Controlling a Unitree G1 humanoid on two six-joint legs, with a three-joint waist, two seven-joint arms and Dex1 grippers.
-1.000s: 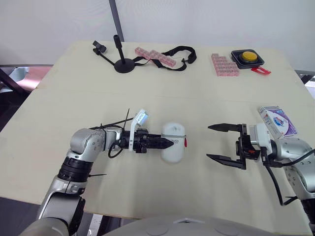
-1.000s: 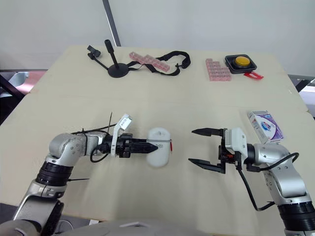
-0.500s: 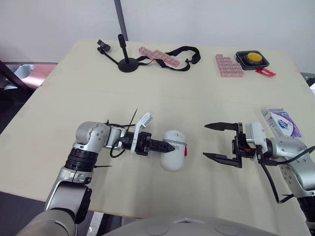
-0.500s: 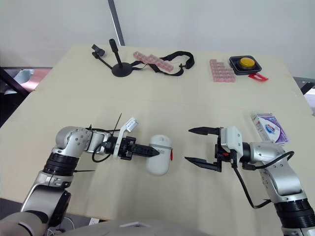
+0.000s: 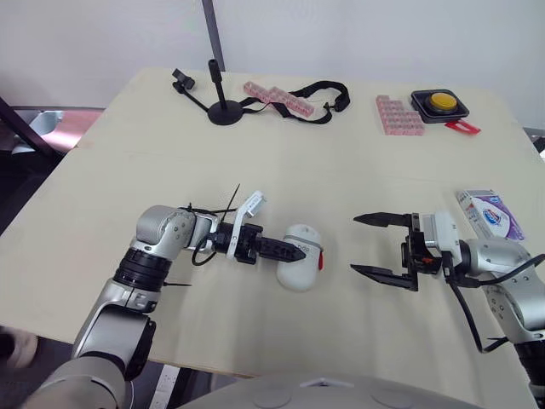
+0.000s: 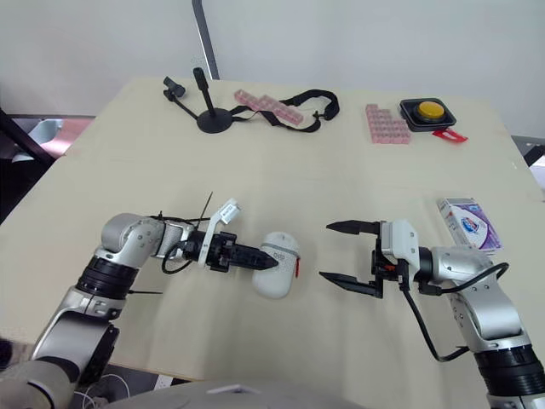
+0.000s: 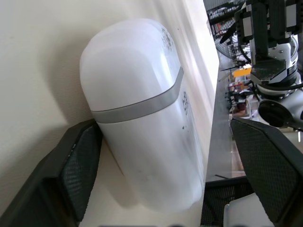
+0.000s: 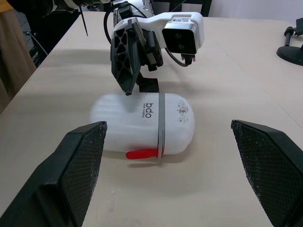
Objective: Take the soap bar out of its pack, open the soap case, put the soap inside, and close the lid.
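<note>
Soap case: the soap case is white, with a grey band round its middle and a red clip on one side. It lies flat on the table with its lid shut. It is between the two grippers.
Left gripper: the left gripper is right at the soap case, on the case's left. Its jaws are wide apart. One finger touches the case and the other finger is off it. The jaws do not squeeze anything.
Right gripper: the right gripper is near the soap case, on the case's right, with a bit of bare table between them. It points at the case. Its jaws are wide apart and there is nothing in them.
Soap pack: the soap pack is a small white and purple box. It lies on the table well off to the right of the soap case, past the right gripper. You cannot tell if the pack has been opened.
Black stand: the black stand is far behind the soap case, to the left.
Pink strips: the pink strips lie with a black strap, far behind the soap case.
Pink block: the pink block is far behind the soap case, to the right.
Yellow button: the yellow button sits just past the pink block, further from the soap case.
</note>
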